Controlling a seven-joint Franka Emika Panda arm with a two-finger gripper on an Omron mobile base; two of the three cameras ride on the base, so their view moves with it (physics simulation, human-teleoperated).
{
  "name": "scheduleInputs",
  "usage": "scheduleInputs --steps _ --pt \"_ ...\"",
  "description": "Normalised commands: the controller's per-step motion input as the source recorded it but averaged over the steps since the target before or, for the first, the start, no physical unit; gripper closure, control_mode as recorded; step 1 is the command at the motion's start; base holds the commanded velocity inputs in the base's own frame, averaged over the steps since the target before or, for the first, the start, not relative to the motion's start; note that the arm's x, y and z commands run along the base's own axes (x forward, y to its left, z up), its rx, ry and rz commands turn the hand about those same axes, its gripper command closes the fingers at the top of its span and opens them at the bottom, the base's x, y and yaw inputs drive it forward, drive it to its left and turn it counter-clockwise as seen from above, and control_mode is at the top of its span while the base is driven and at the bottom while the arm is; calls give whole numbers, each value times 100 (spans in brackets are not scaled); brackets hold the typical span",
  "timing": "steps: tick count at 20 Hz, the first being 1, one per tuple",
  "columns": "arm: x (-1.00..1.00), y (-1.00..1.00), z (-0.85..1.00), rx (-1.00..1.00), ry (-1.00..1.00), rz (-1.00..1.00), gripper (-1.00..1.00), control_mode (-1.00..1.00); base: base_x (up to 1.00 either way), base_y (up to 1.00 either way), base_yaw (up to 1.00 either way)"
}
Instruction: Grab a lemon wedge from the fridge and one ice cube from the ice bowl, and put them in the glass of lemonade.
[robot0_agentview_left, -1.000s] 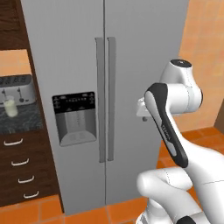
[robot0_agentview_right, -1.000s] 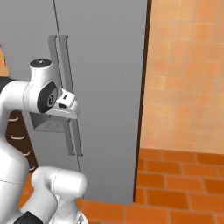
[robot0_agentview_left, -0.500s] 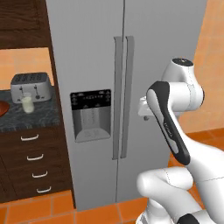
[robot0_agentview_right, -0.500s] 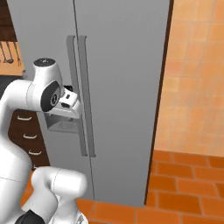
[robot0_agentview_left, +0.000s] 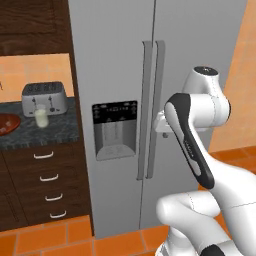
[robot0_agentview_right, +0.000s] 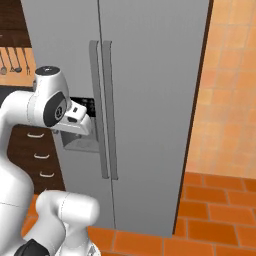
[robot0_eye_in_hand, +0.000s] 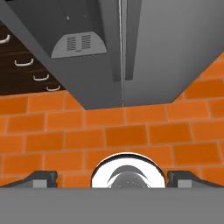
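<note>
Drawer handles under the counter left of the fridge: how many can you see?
4, stacked in a column on the dark drawers in the left base view: top, second, third, bottom. More may be hidden beyond the frame's left edge.

Both doors of the fridge (robot0_agentview_left: 200, 55) are closed, so I have no way into its interior. The two vertical handles (robot0_agentview_left: 151, 110) stand side by side at the door seam, with bare door face around them. My end effector (robot0_eye_in_hand: 112, 179), fingers spread wide, points at open orange floor (robot0_eye_in_hand: 131, 135) before the fridge.
</note>
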Motion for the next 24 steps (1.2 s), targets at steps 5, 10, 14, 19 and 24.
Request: scheduleInputs --steps 5,10,14,19,24 --pt "0 0 0 0 0 0 -100 100 -37 -2 -4" --pt "0 0 0 0 0 0 -100 100 -41 -49 -11" --pt "0 0 0 0 0 0 -100 100 -39 -26 -12" --pt "0 0 0 0 0 0 -100 100 -36 -41 -3" --pt "-22 -12 0 0 0 -3 -100 -100 -29 -15 -4"
